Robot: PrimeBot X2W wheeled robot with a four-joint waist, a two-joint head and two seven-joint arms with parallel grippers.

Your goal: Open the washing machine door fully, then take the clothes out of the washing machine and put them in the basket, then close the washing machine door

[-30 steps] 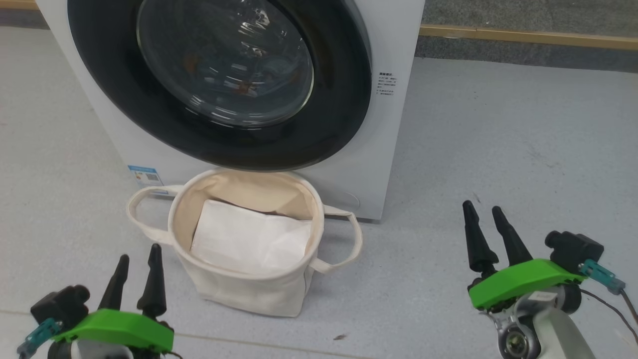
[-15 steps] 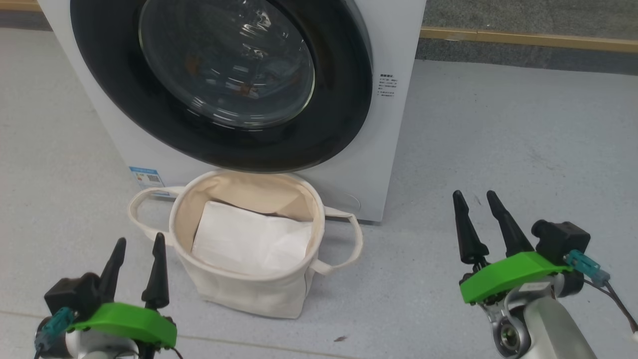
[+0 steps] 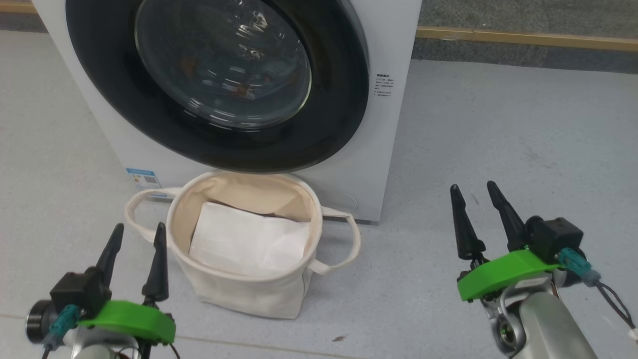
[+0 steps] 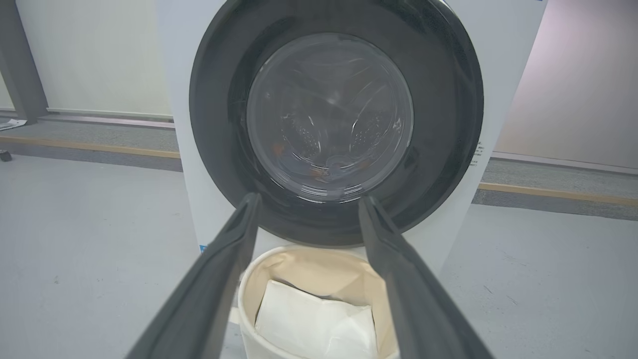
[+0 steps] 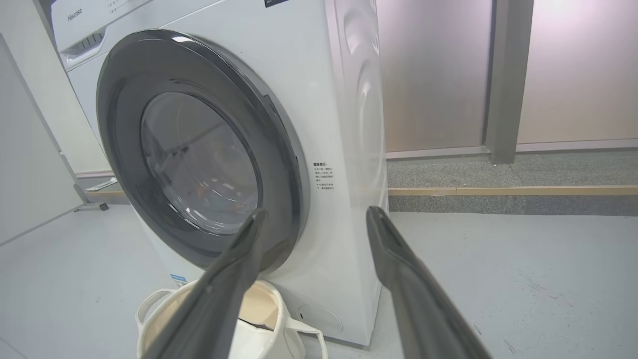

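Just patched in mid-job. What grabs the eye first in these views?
The door, a glossy black ring round a glass bowl, looks shut on the white washer at the top of the head view. Right below it, on the floor, stands the cream basket with a white folded sheet inside. The left gripper and right gripper hover open at the lower corners, holding nothing.

1 washing machine [image 3: 386, 149], 1 door [image 3: 341, 124], 1 basket [image 3: 249, 295] with 2 handles [image 3: 130, 215], 1 white sheet [image 3: 249, 240], 2 pincers: left pincer [image 3: 139, 227], right pincer [image 3: 472, 187].
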